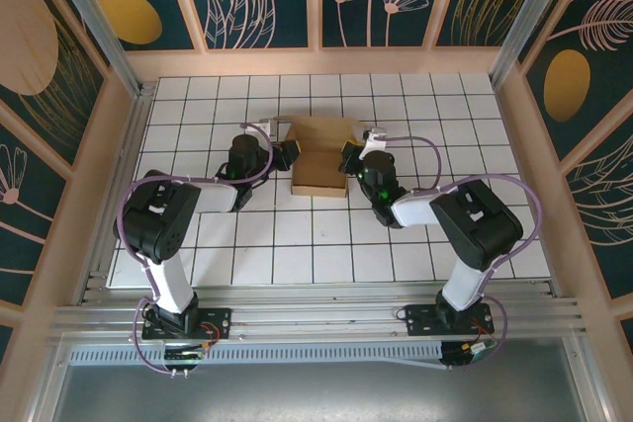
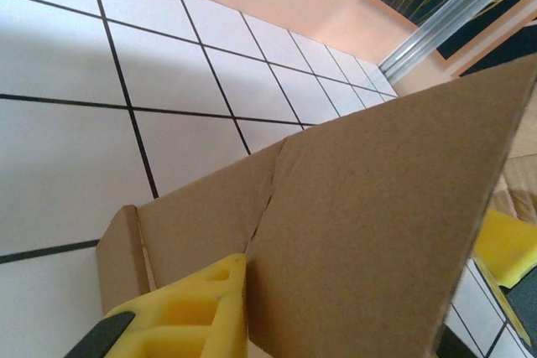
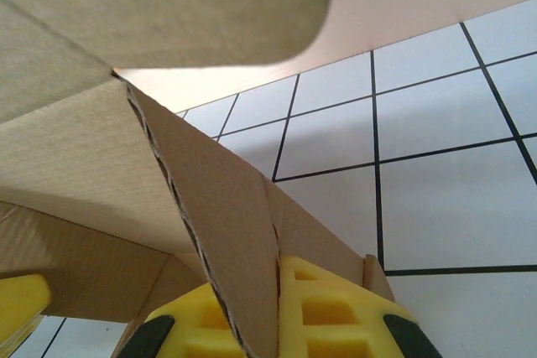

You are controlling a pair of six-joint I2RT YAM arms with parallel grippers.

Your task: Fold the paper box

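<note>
Two hands on the box (image 1: 320, 167), mid-table (image 1: 297, 244), one each side. Right hand (image 1: 347, 157) is clenched on a raised side wall, with cardboard between its fingers (image 3: 323, 312). Left hand (image 1: 289, 153) looks clamped on the opposite panel, though its wrist view is too tight to be sure. Progress, my read: roughly half. Side walls are up, and one flap hangs loose overhead in the right wrist view. Left for you: seat walls, tuck tabs, close the lid.
</note>
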